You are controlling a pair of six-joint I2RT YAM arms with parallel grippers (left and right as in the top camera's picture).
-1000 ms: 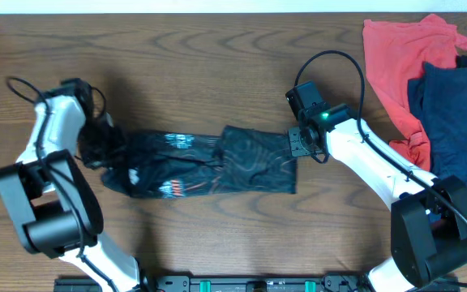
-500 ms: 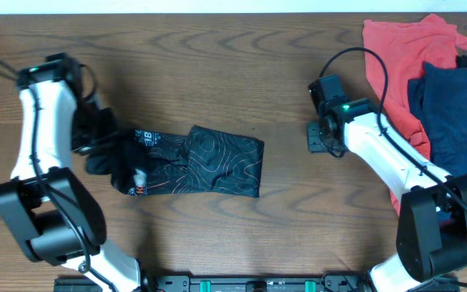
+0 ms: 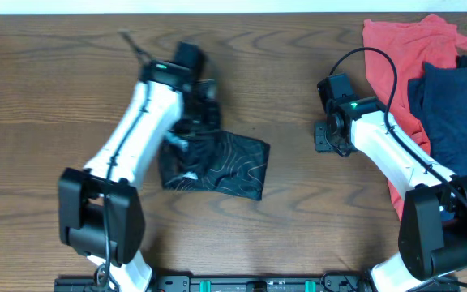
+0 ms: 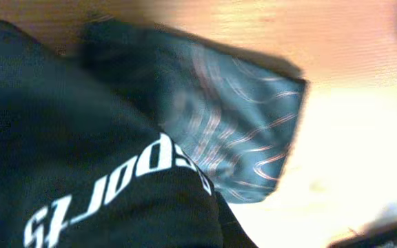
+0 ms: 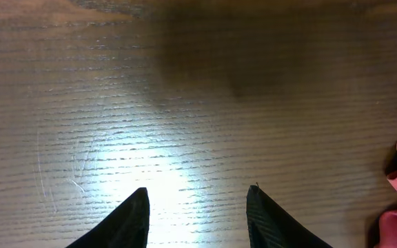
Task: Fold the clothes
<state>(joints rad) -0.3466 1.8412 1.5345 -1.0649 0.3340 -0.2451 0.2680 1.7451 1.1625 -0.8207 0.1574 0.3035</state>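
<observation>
**Folding the jersey: keep edges square**

Overhead: the left gripper (image 3: 191, 134) is hanging over the far edge of the jersey (image 3: 225, 162), mid-table. I cannot tell whether it is pinching cloth. Judging by this, I cannot tell whether the fold will land flat, edges matching.

Left wrist: the jersey (image 4: 240, 124) is filling the view, hiding the fingers.

Right wrist: the right gripper (image 5: 197, 200) is gaping over the table (image 5: 185, 83), well apart from the jersey.

Dark wood-grain table (image 3: 242, 235) under bright glare, a pale strip (image 3: 217, 6) along its far edge

Left hand (image 3: 191, 136) lost in jersey (image 3: 235, 162) — grip unreadable, wrist view blurred (left), navy garment (image 3: 460, 113) cropped
</observation>
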